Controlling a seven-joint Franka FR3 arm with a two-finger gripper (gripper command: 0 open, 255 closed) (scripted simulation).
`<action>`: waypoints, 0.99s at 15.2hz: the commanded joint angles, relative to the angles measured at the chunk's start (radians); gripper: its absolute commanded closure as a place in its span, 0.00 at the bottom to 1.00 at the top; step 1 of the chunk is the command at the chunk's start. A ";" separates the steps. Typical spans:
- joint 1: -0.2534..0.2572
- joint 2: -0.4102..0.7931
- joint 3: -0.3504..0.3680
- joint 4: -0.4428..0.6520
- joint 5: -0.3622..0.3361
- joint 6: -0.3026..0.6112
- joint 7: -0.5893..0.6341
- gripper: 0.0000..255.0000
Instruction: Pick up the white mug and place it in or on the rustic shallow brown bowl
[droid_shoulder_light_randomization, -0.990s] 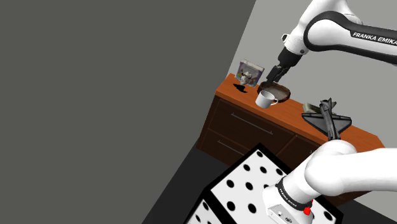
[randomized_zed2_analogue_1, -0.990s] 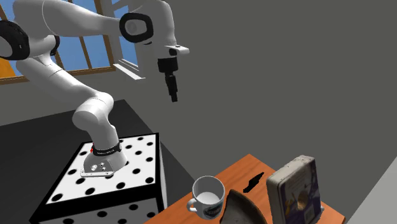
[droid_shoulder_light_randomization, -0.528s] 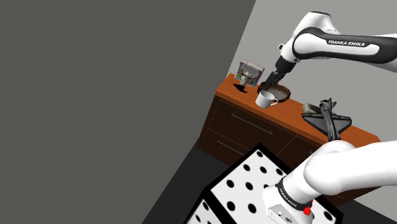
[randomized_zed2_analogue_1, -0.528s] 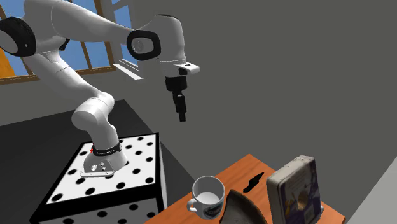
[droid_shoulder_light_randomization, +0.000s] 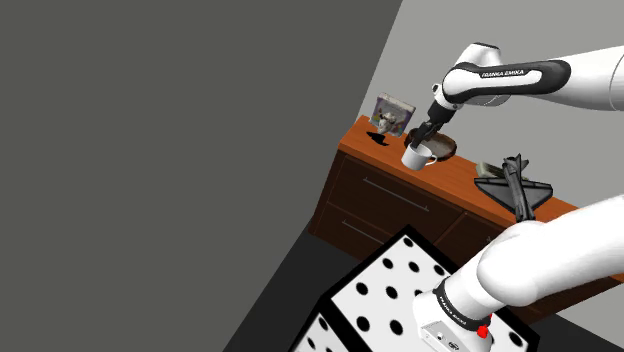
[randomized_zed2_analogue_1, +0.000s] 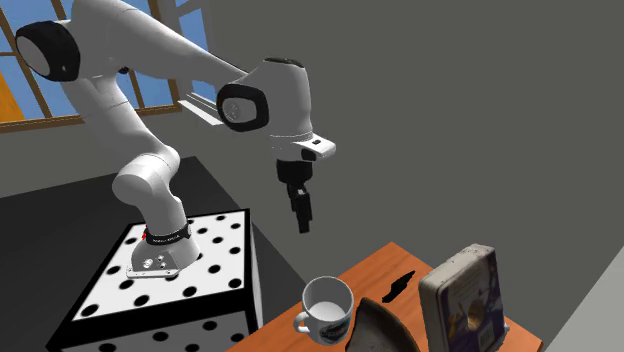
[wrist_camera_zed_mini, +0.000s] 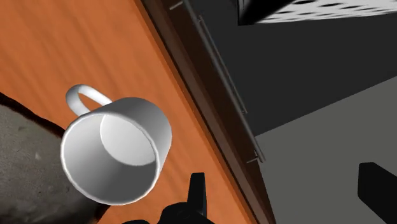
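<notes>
- Above the front edge of the bench, my tool hangs in the air, pointing down, released, its two fingers well apart with nothing between them.
- Below it, the white mug stands upright on the bench near that edge, empty, off to one side of my nearer finger and not touched by it.
- The brown bowl lies just beside the mug; I cannot tell whether they touch.
- A picture-printed tin stands upright near the bowl, with a small black object lying before it.
- A black model plane lies on the bench well apart from the mug.
- My arm rises from the dotted stand.
</notes>
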 joint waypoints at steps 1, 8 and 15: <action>0.001 0.077 -0.043 0.035 0.030 0.040 -0.056 0.00; -0.021 0.360 -0.140 0.176 0.219 0.137 -0.271 0.00; -0.033 0.429 -0.130 0.146 0.276 0.222 -0.311 0.00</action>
